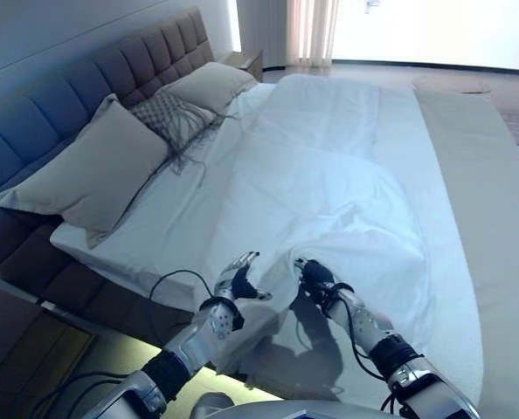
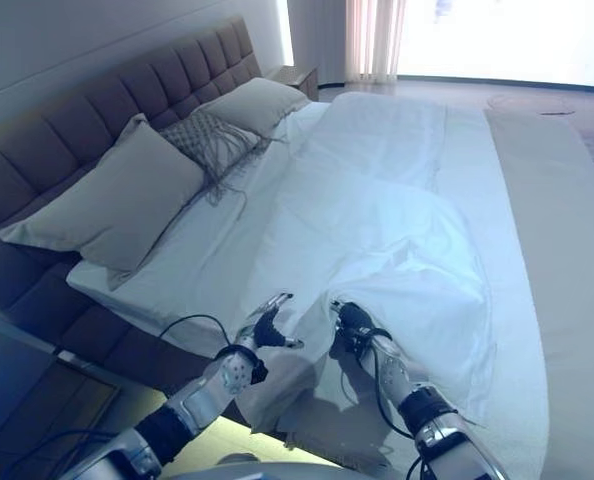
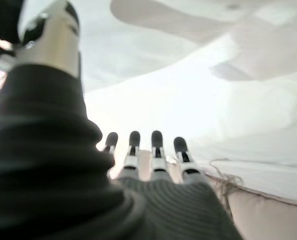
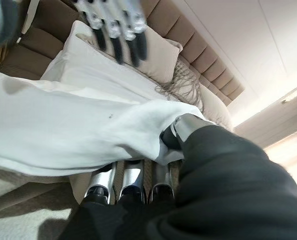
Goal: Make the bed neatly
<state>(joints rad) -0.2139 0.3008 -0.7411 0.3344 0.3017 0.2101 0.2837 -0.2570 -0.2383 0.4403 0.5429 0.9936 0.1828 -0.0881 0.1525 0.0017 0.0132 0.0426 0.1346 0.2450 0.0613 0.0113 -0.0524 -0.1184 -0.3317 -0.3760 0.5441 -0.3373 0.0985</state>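
A white duvet [image 1: 329,192] lies crumpled across the bed, bunched toward the near side, with the white sheet [image 1: 181,218] bare below the pillows. My right hand [image 1: 316,279] is shut on the duvet's near edge; the right wrist view shows the cloth [image 4: 88,130] pinched between its thumb and fingers [image 4: 131,182]. My left hand [image 1: 238,281] is open just left of it, at the duvet's edge, with straight fingers [image 3: 156,147] and holding nothing. It also shows in the right wrist view [image 4: 116,25].
Two beige pillows [image 1: 93,170] [image 1: 211,85] and a patterned cushion [image 1: 172,118] lean on the padded headboard [image 1: 85,78] at the left. A beige runner [image 1: 487,201] covers the bed's foot at the right. A nightstand [image 1: 246,61] stands at the far corner.
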